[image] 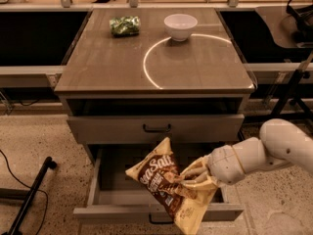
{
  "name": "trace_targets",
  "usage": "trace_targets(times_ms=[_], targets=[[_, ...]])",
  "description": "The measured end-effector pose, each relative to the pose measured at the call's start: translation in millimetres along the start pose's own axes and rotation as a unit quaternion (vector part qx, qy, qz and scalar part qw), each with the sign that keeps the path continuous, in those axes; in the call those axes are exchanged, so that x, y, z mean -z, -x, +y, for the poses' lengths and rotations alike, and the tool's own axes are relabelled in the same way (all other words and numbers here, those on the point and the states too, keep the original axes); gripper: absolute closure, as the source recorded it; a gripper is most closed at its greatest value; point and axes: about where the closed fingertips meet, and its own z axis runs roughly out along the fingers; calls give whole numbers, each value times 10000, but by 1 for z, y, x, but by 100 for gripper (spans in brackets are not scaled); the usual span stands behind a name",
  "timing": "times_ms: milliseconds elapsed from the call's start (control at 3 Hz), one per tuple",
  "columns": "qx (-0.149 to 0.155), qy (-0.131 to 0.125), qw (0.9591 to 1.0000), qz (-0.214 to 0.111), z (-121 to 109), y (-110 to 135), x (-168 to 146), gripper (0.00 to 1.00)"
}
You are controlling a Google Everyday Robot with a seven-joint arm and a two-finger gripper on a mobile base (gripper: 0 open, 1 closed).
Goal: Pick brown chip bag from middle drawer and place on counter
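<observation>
The brown chip bag [164, 182] has a dark brown centre with white lettering and cream-yellow ends. It hangs tilted over the front part of the open middle drawer [105, 197]. My gripper [194, 178] comes in from the right on a white arm and is shut on the bag's right side. The bag's lower end overlaps the drawer front [122, 213]. The counter [122, 65] is the grey-brown cabinet top above, with a bright curved line across it.
A small green shiny packet [124, 25] and a white bowl [180, 26] sit at the back of the counter. A closed drawer with a dark handle [156, 128] is above the open one. A black stand leg and cable [27, 199] lie on the floor at left.
</observation>
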Motion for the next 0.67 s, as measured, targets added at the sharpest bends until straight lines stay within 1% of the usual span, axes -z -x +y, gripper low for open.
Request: trace_targets(times_ms=[333,667], targets=[[389,-265,9989,4,0,39,28,100],[389,-265,9989,4,0,39,28,100]])
